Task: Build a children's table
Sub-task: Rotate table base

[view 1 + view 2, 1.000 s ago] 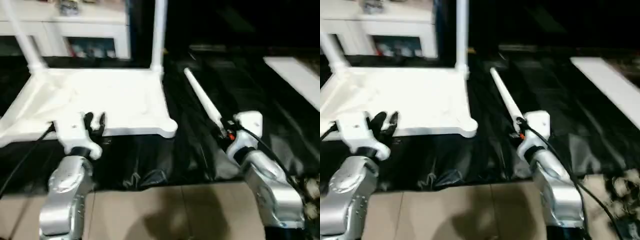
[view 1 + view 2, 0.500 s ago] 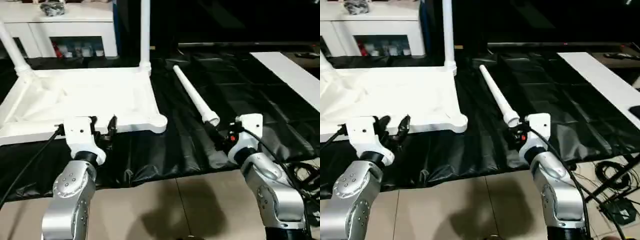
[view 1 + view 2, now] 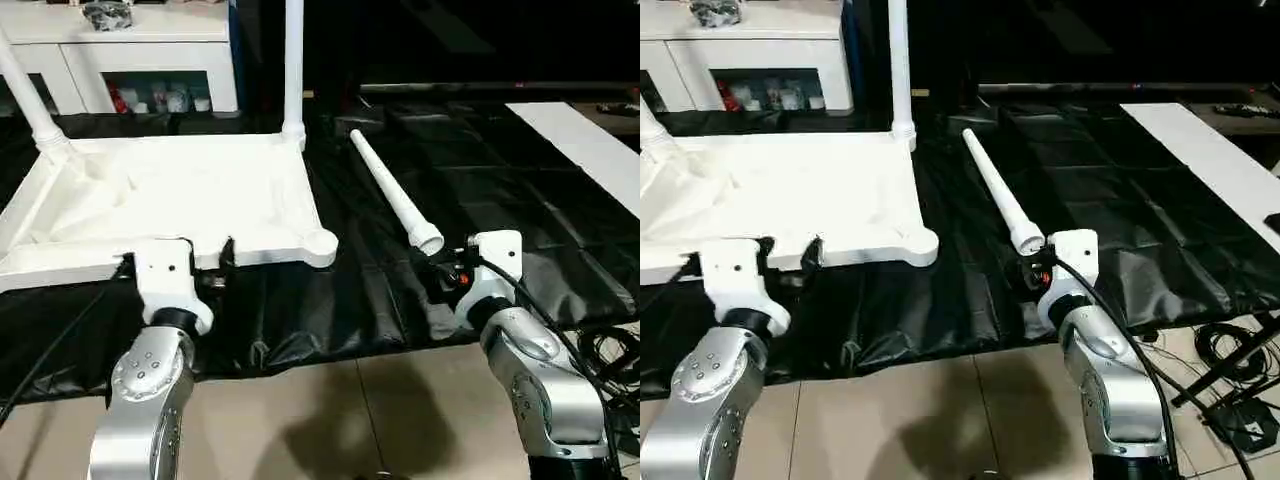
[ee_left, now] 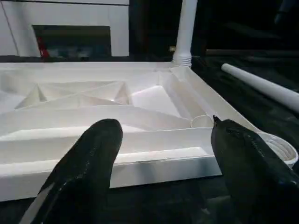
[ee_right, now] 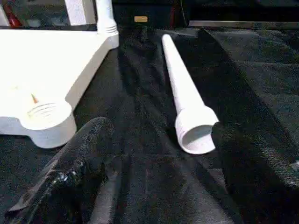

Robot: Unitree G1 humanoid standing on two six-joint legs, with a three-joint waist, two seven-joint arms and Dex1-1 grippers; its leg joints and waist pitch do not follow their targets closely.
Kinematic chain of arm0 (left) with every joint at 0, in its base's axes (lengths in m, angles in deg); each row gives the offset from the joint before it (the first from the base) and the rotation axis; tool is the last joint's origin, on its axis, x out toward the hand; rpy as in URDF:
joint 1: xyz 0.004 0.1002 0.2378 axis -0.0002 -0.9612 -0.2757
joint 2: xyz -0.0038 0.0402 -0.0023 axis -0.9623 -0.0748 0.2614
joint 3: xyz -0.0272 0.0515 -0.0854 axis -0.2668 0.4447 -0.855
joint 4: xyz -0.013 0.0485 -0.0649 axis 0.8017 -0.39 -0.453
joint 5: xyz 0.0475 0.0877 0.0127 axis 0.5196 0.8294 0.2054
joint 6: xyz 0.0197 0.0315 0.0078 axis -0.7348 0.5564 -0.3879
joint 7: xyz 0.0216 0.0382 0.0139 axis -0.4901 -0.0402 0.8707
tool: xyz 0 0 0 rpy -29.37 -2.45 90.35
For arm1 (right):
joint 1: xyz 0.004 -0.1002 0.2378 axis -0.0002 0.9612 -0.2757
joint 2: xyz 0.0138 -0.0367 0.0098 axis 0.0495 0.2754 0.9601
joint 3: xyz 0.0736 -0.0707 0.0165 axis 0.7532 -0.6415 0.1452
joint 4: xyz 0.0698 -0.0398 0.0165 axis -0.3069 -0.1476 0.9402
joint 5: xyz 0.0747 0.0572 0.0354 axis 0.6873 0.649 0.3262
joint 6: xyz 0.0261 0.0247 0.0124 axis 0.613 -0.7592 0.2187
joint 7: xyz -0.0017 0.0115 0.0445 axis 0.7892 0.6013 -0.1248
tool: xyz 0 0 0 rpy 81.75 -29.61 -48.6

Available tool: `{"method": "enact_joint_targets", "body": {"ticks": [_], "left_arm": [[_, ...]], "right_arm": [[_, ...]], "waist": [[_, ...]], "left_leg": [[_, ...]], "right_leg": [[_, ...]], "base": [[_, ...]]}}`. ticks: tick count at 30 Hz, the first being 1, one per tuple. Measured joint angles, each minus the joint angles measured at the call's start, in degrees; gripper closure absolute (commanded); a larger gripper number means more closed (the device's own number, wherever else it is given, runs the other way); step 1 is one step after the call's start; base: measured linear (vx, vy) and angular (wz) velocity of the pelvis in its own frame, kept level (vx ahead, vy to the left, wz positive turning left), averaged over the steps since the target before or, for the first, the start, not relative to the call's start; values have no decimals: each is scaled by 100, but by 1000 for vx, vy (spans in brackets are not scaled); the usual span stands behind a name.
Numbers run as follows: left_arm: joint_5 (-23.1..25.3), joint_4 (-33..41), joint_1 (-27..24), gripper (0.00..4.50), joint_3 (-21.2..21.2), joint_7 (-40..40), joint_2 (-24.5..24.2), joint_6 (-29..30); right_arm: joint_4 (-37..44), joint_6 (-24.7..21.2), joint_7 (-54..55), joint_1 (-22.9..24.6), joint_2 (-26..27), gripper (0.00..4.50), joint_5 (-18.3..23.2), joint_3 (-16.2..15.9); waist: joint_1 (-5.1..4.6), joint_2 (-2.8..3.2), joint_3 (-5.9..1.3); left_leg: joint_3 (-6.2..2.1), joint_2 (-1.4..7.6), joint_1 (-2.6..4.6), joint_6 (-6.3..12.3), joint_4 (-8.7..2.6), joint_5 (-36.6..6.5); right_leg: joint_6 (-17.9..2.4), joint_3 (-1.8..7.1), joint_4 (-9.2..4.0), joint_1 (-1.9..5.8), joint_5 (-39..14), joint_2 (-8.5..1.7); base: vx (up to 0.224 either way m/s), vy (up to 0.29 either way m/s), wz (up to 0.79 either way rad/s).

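Upturned table top (image 3: pixel 170 200) at left, two legs up at far corners; loose leg (image 3: pixel 395 195) right of it. Both claws, left (image 4: pixel 163 154) & right (image 5: pixel 154 158), wide, empty. Next: grab leg, seat in near-right socket (image 3: pixel 320 243).

No readable text, labels, brand names, numbers or signs appear anywhere in these views.
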Motion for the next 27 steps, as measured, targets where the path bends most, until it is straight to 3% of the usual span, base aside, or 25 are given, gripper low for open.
{"method": "enact_joint_targets", "body": {"ticks": [2,4,6,7,10,12,14,15,16,17,18,19,20,21,22,23,24,25,26,27], "left_arm": [[-19,0,2,97,-5,-16,-11,1],[-24,-5,38,97,-32,-19,-10,1],[-24,-6,70,97,-48,-19,-11,1],[-24,-6,109,97,-50,-20,-11,2],[-28,-28,228,97,7,-28,0,1],[-41,-29,228,97,12,-30,0,3],[-63,-34,228,97,9,-33,-5,6],[-70,-44,220,97,-9,-33,-12,12],[-70,-49,216,97,-32,-33,-21,19],[-72,-49,214,97,-58,-32,-27,19],[-71,-52,205,97,-129,-25,-45,22],[-71,-54,204,97,-162,-24,-69,24],[-71,-51,201,97,-197,-22,-105,23],[-73,-51,201,97,-220,-22,-106,24],[-74,-45,200,97,-221,-21,-103,22],[-82,-56,184,97,-198,-27,-76,27],[-94,-63,192,97,-76,-35,18,30],[-133,-63,189,97,35,-58,27,30],[-154,-55,190,97,51,-88,27,27],[-202,-33,196,97,24,-154,3,11]], "right_arm": [[-12,5,-5,-4,-21,73,-24,-78],[-12,22,-8,-11,-44,73,-63,-140],[-11,27,-13,-30,-67,73,-70,-184],[-9,34,-13,-31,-86,73,-73,-180],[-19,35,-17,-21,-158,73,-104,-110],[-20,35,-26,-23,-204,73,-116,-93],[-31,35,-37,-25,-206,73,-118,-97],[-41,35,-46,-31,-206,73,-119,-111],[-45,35,-58,-47,-196,73,-118,-167],[-48,35,-73,-89,-188,73,-117,-231],[-52,35,-87,-173,-161,73,-116,-330],[-49,39,-98,-222,-144,73,-116,-386],[-48,43,-110,-257,-136,73,-117,-435],[-46,60,-125,-252,-134,73,-122,-439],[-48,75,-117,-250,-126,73,-119,-424],[-54,86,-78,-206,-134,73,-120,-380],[-84,82,-39,-127,-178,73,-132,-270],[-142,78,-4,-115,-195,73,-160,-186],[-160,79,40,-120,-206,73,-181,-147],[-160,82,85,-158,-212,73,-184,-118]], "waist": [[-10,2,2],[-52,26,21],[-141,63,40],[-189,110,49],[-275,96,50],[-244,115,32],[-182,138,20],[-145,154,15],[-144,173,9],[-155,166,6],[-160,173,11],[-177,142,-3],[-166,81,-25],[-177,17,-47],[-162,-96,-59],[-123,-134,-44],[-7,-81,-38],[88,-86,-38],[161,-80,-42],[220,-48,-63]], "left_leg": [[3,-1,63,0,-29,-1],[-7,14,180,0,-51,-5],[-43,31,295,-10,-85,-15],[-169,-11,228,-10,-86,-16],[-308,-97,165,-2,-85,-21],[-331,-88,50,48,-33,-45],[-362,-81,-45,74,-9,-30],[-402,-88,-61,133,-12,7],[-478,-108,-31,156,-18,9],[-570,-174,-7,182,-43,-6],[-704,-290,51,264,-55,-54],[-768,-387,107,307,-57,-88],[-818,-511,177,372,-62,-129],[-887,-654,272,405,-66,-175],[-832,-752,344,431,-64,-221],[-746,-766,390,503,-38,-273],[-550,-683,325,1051,292,-397],[-459,-689,232,1162,599,-434],[-417,-706,142,1155,750,-430],[-369,-703,11,1059,677,-372]], "right_leg": [[1,-10,-10,38,-1,0],[3,-68,-58,106,-3,5],[3,-169,-132,234,-6,2],[39,-310,-137,342,-45,-63],[39,-405,-102,376,-173,-91],[41,-574,-100,408,-173,-183],[73,-682,-123,457,-192,-211],[113,-691,-163,544,-235,-189],[90,-671,-188,611,-270,-157],[24,-631,-177,657,-347,-116],[-149,-489,-63,668,-517,-54],[-304,-379,116,659,-682,-47],[-337,-172,401,556,-768,-23],[-285,79,565,433,-824,23],[-117,288,554,331,-791,46],[38,440,603,388,-794,63],[-10,541,513,542,-848,178],[-19,614,427,644,-850,213],[-29,632,319,742,-838,235],[-33,625,221,825,-831,295]], "base": [[0,0,0],[0,0,0],[28,0,-7],[86,9,12],[86,-2,31],[94,-12,46],[118,-9,61],[148,1,74],[220,-19,79],[220,-19,79],[242,-17,74],[208,-23,64],[208,-23,64],[182,-78,54],[165,-111,42],[165,-111,42],[213,-78,35],[203,-46,16],[203,-46,16],[144,-44,1]]}}
